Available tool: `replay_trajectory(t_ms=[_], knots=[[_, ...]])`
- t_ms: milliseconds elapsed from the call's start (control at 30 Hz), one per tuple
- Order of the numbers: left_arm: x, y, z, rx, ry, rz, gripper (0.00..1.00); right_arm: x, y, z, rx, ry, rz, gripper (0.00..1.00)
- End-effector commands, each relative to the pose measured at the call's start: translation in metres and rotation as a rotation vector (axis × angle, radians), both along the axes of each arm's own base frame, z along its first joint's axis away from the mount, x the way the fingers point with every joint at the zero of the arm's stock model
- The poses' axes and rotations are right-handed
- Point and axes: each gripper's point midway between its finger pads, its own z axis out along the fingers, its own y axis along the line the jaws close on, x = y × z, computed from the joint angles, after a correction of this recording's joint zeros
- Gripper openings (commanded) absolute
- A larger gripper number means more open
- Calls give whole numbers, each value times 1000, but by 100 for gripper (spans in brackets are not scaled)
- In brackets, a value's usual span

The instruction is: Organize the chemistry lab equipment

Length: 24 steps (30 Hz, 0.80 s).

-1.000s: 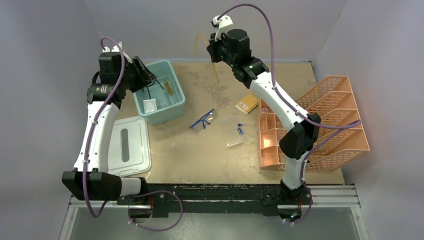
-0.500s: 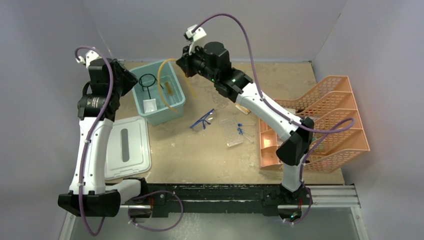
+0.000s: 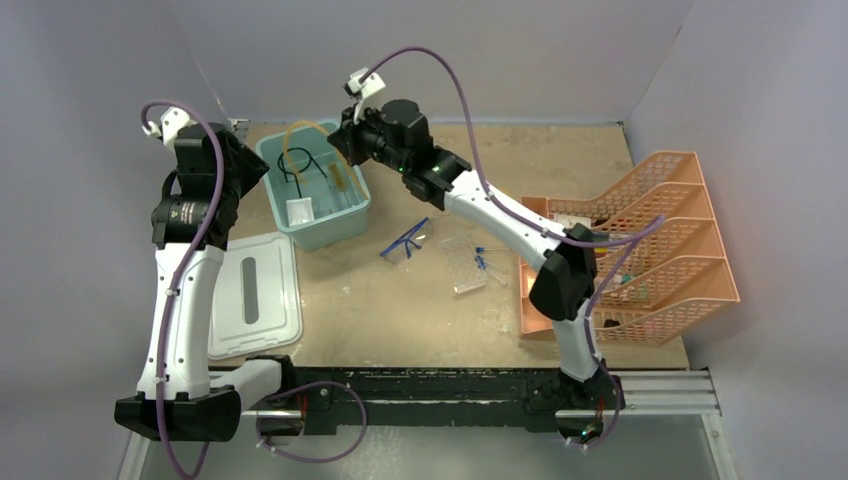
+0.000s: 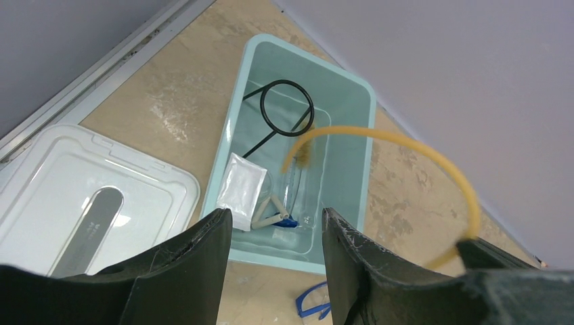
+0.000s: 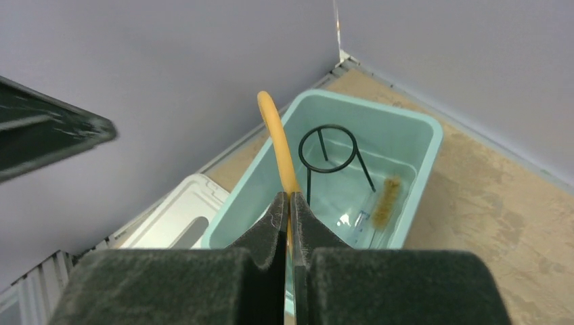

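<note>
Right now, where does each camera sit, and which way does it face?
Top external: above and behind, looks down on the table; both whole arms show.
Left wrist: looks down into the teal tub; open left gripper shows.
Right wrist: faces the tub from above; right gripper shut on amber tubing.
Both wrist views share tub and tubing.

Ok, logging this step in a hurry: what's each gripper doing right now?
Left gripper: open, holding nothing.
Right gripper: shut on the amber tubing.
</note>
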Motion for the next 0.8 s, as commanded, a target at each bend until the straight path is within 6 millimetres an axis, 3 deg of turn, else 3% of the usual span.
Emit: replay_trajectory(t_ms=[0, 400, 533, 767], knots=[[-5, 5, 7, -4, -34, 31, 51, 4, 18, 9, 75, -24, 41, 0], [-3, 2, -2, -11, -14, 14, 51, 17, 54, -66, 11, 59, 116, 0], [-1, 0, -7, -15, -6, 6, 51, 25, 58, -92, -26, 90, 97, 0], [1, -2, -12, -21, 3, -4, 51, 55, 51, -115, -100, 22, -33, 0]])
